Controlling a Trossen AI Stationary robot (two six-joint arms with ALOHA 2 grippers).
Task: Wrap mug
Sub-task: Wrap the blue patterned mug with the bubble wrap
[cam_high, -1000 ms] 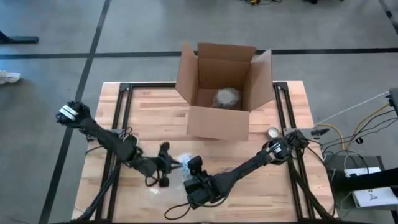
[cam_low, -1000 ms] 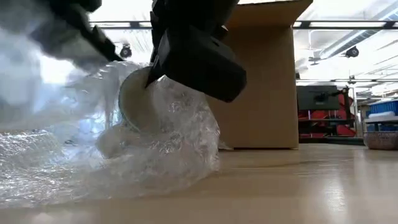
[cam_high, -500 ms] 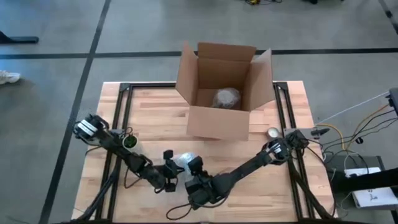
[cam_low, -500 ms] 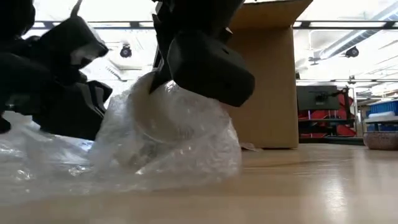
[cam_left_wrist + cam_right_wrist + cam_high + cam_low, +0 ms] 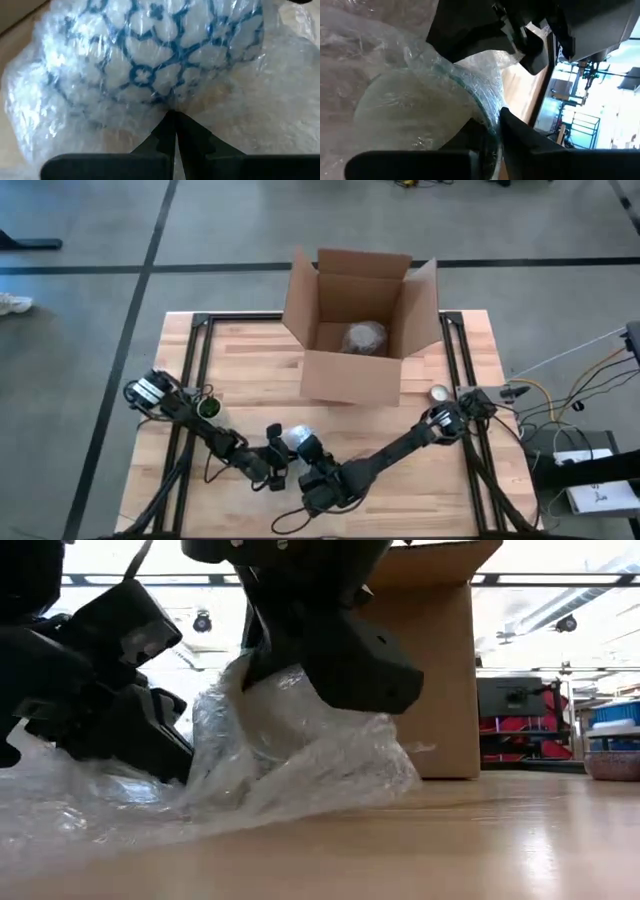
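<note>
Both end effectors are gripping the wrapped mug [image 5: 150, 55].
Left end effector [image 5: 172, 117] is pinching bubble wrap [image 5: 300, 770] with fingers closed; right end effector [image 5: 490, 125] is clamping the mug's rim on the desk [image 5: 240, 360].

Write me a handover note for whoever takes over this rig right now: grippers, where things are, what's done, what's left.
Left gripper: shut on the bubble wrap, pinching a fold against the mug's blue-patterned side.
Right gripper: shut on the mug rim, gripped through the wrap.
The mug lies at the front middle of the table, between both grippers, mostly covered in wrap; loose wrap trails on the table.
The cardboard box stands open at the back with one wrapped bundle already inside.
Done: wrap drawn around the mug.
Left: probably tuck the loose wrap in, then perhaps box it.
</note>
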